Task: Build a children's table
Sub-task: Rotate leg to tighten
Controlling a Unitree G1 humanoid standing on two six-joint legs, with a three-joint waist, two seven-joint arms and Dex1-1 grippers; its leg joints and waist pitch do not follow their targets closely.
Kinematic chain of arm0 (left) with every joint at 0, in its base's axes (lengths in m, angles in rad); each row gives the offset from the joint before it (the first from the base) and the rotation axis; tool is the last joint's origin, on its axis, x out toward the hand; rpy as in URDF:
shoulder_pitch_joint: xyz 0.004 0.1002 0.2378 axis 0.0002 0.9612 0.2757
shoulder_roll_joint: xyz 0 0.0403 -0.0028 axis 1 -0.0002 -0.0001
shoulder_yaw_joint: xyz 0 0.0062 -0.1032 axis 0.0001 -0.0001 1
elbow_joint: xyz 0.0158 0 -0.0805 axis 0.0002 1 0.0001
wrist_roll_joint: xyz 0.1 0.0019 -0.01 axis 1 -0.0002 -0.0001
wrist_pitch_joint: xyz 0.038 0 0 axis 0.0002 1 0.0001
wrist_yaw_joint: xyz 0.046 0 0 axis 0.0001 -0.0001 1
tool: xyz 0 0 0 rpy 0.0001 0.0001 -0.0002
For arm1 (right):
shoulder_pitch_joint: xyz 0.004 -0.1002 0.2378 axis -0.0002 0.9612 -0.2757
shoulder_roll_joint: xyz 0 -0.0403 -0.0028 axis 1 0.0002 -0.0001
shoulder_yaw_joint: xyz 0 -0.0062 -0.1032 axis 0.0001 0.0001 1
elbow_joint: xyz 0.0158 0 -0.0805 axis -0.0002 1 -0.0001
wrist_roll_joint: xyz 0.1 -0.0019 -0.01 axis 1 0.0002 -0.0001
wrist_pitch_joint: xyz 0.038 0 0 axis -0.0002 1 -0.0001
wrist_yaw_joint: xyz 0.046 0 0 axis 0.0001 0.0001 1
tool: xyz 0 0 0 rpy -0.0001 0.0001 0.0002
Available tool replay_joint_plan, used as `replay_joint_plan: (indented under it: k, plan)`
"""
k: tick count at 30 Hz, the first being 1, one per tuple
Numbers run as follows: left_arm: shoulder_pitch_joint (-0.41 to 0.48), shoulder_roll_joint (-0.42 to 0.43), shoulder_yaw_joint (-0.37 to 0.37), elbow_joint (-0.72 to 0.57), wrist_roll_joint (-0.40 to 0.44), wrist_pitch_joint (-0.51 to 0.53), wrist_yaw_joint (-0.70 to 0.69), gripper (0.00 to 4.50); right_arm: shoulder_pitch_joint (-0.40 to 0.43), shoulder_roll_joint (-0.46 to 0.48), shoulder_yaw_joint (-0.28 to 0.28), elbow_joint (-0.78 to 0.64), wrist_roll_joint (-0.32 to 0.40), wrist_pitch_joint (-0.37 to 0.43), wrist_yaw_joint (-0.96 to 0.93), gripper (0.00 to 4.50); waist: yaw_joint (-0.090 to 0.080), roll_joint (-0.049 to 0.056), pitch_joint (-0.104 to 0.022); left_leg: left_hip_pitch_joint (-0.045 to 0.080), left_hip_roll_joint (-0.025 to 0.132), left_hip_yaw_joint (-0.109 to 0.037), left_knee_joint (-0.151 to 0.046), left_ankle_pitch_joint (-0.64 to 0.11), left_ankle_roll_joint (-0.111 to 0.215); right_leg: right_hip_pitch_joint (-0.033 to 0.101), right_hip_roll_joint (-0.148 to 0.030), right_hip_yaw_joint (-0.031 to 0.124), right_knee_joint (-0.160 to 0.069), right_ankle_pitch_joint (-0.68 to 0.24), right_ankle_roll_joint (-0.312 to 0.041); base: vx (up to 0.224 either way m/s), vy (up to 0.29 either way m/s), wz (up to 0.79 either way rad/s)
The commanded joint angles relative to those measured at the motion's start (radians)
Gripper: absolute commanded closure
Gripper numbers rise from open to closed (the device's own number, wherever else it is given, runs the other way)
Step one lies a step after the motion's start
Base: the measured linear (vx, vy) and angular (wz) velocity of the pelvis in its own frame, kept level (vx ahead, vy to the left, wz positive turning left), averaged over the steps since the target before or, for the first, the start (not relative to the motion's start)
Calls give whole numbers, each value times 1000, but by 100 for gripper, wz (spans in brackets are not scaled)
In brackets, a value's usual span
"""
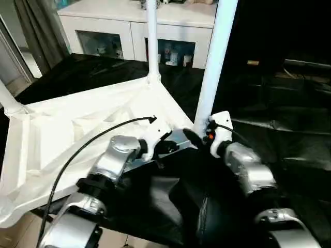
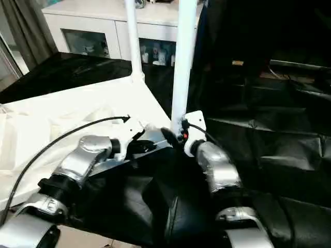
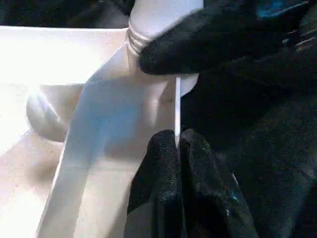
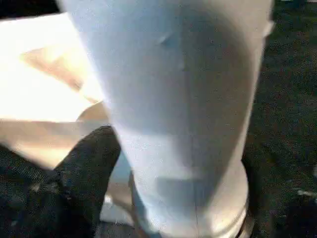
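The children's table lies upside down, its white top resting on the black-draped work table. Three white legs stand up from its corners: a near one, a far one and one at the left. My left gripper is shut on the thin rim of the top, close to the near leg's socket; in the left wrist view the rim runs between its fingers. My right gripper straddles the base of the near leg, jaws open around it.
A white glass-door cabinet stands behind the work table. The black cloth spreads wrinkled to the right and front. A grey curtain hangs at the far left. The table top overhangs the work table's front left edge.
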Motion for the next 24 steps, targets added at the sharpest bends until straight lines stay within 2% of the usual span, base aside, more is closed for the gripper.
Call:
replay_joint_plan:
  k: [1,3,4,5,6,7,8,9,10,11,12,13,15,16,18,23,24]
  plan:
    - [-7,-18,-7,-38,-39,-45,-15,450,19,39,129,-33,21,23,163,60,2,-14,-58,5,12,-6,-54,-174,55,50,-33,23,-63,-34,-223,0,0,0]
    - [1,-4,-10,-47,-44,-45,-44,450,24,18,135,-48,28,25,198,60,3,-14,-59,5,13,-5,-52,-159,66,52,-34,21,-59,-20,-236,0,0,0]
    - [29,48,-22,-68,-56,-62,-141,450,38,-54,146,-91,50,32,320,60,1,-15,-57,5,14,-3,-52,-158,69,49,-33,21,-61,-26,-240,0,0,0]
    - [29,48,-22,-68,-56,-62,-141,450,38,-54,146,-91,50,32,320,60,6,-22,-59,6,16,-4,-51,-158,74,55,-33,19,-59,-41,-241,0,0,0]
    - [49,84,-24,-84,-73,-68,-208,450,45,-104,153,-115,62,41,404,60,4,-22,-55,4,17,-1,-51,-165,79,49,-33,21,-61,-52,-240,0,0,0]
    - [53,92,-22,-88,-78,-69,-226,450,46,-117,153,-120,63,45,429,60,7,-20,-57,7,18,-3,-51,-169,78,50,-35,20,-60,-60,-242,0,0,0]
    - [62,108,-19,-101,-90,-61,-258,450,45,-137,155,-118,58,41,461,60,6,-28,-57,4,19,-2,-50,-158,85,50,-34,20,-56,-57,-246,0,0,0]
    - [63,111,-18,-103,-92,-60,-264,450,45,-141,155,-118,57,41,467,60,6,-25,-55,4,20,-2,-51,-161,85,47,-35,20,-58,-66,-247,0,0,0]
    - [69,121,-16,-110,-99,-56,-281,450,43,-152,156,-114,57,39,487,60,4,-32,-54,6,20,0,-52,-171,82,44,-35,20,-61,-86,-248,0,0,0]
    - [70,124,-15,-112,-101,-54,-285,450,43,-155,156,-114,57,40,493,60,6,-27,-53,7,21,-1,-53,-177,74,43,-37,21,-61,-105,-250,0,0,0]
    - [80,143,-16,-129,-113,-43,-314,450,41,-164,158,-111,57,39,513,60,5,-35,-52,7,22,-1,-54,-179,72,43,-37,21,-62,-113,-249,0,0,0]
    - [84,151,-15,-135,-117,-40,-322,450,38,-166,160,-108,56,40,521,60,7,-31,-52,9,23,-2,-55,-183,66,42,-39,22,-61,-125,-248,0,0,0]
    - [86,156,-12,-140,-120,-39,-327,450,35,-166,163,-106,56,39,524,60,6,-36,-52,9,22,-1,-55,-180,63,41,-37,22,-61,-123,-247,0,0,0]
    - [87,160,-12,-144,-123,-38,-331,450,33,-167,167,-107,60,41,528,84,6,-35,-51,9,21,-1,-55,-173,62,42,-37,23,-59,-111,-248,0,0,0]
    - [89,165,-12,-150,-126,-35,-336,450,31,-163,174,-107,65,47,539,91,7,-39,-51,8,21,-1,-53,-156,66,43,-38,23,-56,-88,-252,0,0,0]
    - [95,159,-11,-159,-117,-31,-328,450,37,-154,181,-106,61,43,545,134,9,-40,-51,9,20,1,-51,-140,73,43,-38,23,-54,-69,-258,0,0,0]
    - [96,157,-12,-160,-114,-31,-321,450,40,-152,180,-108,61,43,545,140,10,-37,-51,8,20,0,-51,-142,72,43,-38,23,-54,-71,-258,0,0,0]
